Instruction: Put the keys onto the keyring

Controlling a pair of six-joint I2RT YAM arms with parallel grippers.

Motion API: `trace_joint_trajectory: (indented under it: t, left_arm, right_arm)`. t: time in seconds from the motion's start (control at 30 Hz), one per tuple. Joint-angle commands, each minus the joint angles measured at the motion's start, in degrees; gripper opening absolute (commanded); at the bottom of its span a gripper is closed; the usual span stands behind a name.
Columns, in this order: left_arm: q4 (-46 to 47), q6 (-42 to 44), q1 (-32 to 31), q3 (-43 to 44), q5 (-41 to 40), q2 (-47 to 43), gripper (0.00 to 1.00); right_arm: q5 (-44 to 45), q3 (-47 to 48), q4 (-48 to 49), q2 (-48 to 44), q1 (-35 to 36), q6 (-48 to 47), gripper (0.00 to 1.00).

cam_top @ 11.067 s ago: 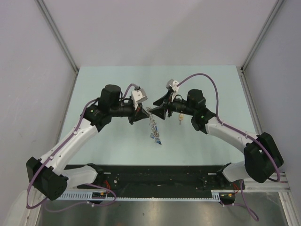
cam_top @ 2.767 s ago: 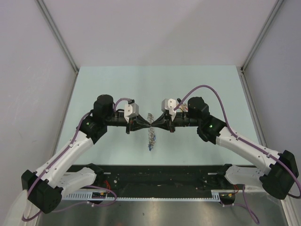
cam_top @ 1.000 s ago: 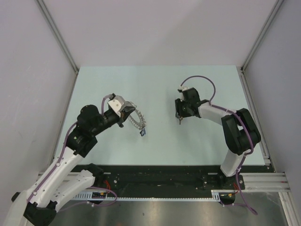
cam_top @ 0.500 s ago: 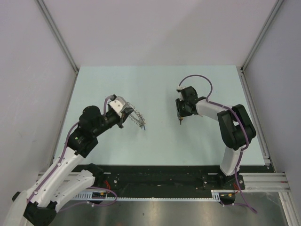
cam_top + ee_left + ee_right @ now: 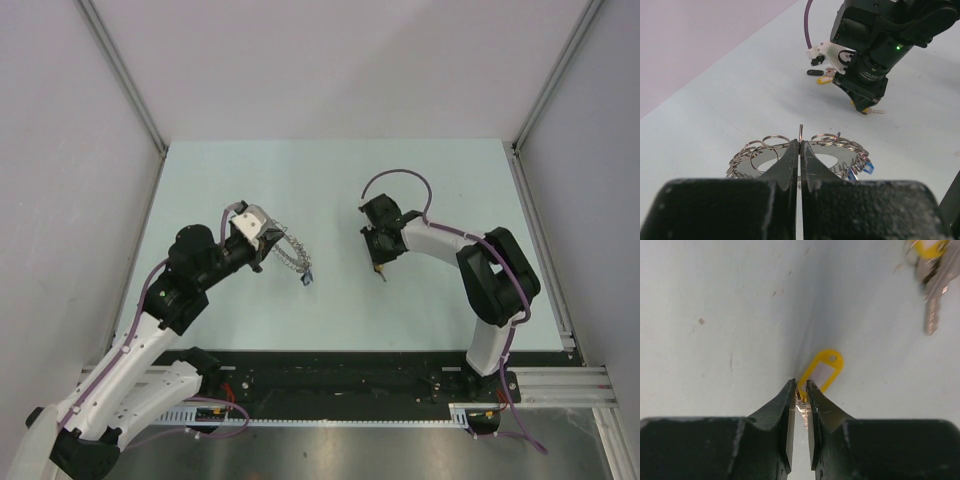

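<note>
Keyring (image 5: 822, 159) first: you have it pinched by its near rim in the left tool (image 5: 800, 146), whose jaws are clamped flat together on the metal. That keeps the ring off the counter (image 5: 300, 180) with its hole free. From the left wrist it lies close to level, its broad axis running 9 to 3 o'clock and its fringe of small rings facing outward. From overhead it juts from the tool toward 4 o'clock, left of the counter's middle. One blue key (image 5: 866, 169) hangs at its 4 o'clock edge. I judge you hold it this way to offer an open stretch of rim to the other arm.

Overhead, at 3 o'clock from the ring and well apart, the right tool (image 5: 379, 265) points down at the counter. Its wrist view shows the jaws at a thin slit on the shiny metal bit at the near end of a yellow-tagged key (image 5: 822, 371). It looks nipped, though you can't tell how firmly. That tag lies flat, long axis 7 to 1 o'clock, free end pointing to 1 o'clock. A second key (image 5: 931, 307) lies apart at 1 o'clock, blade toward 6 o'clock.
</note>
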Motion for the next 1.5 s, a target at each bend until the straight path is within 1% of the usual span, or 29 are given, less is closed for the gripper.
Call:
trace_joint_trajectory:
  t: [0.0, 0.1, 0.17, 0.4, 0.53, 0.8, 1.0, 1.03, 1.17, 1.47]
  left_arm:
    - [3.2, 1.1, -0.1, 0.3, -0.2, -1.1, 0.00]
    - [2.9, 1.1, -0.2, 0.2, -0.3, -1.1, 0.00]
    - [2.9, 1.1, -0.1, 0.2, -0.4, -1.1, 0.00]
    - [2.9, 1.1, -0.1, 0.2, -0.6, -1.1, 0.00]
    - [2.8, 1.2, -0.1, 0.2, -0.7, -1.1, 0.00]
    - [3.0, 1.1, -0.1, 0.1, -1.6, -1.4, 0.00]
    - [3.0, 1.2, -0.1, 0.0, -2.2, -1.6, 0.00]
    - [3.2, 1.2, -0.1, -0.1, -2.2, -1.6, 0.00]
    - [3.2, 1.2, -0.1, -0.2, -2.3, -1.7, 0.00]
    - [3.2, 1.4, -0.1, -0.2, -2.7, -1.8, 0.00]
  right_arm:
    - [0.4, -0.3, -7.9, -3.0, 2.1, 3.1, 0.20]
    - [0.1, -0.3, -10.1, -4.5, 2.9, 3.2, 0.26]
    - [0.1, -0.2, -10.8, -6.0, 2.9, 2.7, 0.28]
    - [0.6, -0.1, -10.0, -8.2, 3.1, -0.7, 0.29]
    - [2.7, 0.7, -9.2, -8.0, 4.6, -3.8, 0.28]
    - [8.2, 4.1, -12.0, -3.5, 9.0, -9.0, 0.28]
    - [13.9, 8.2, -15.3, 1.2, 11.5, -9.8, 0.26]
    - [14.2, 8.6, -16.1, 1.7, 11.9, -11.3, 0.26]
    - [15.6, 10.9, -18.7, 4.4, 12.4, -12.4, 0.25]
    - [16.5, 12.3, -20.5, 6.9, 13.4, -13.2, 0.22]
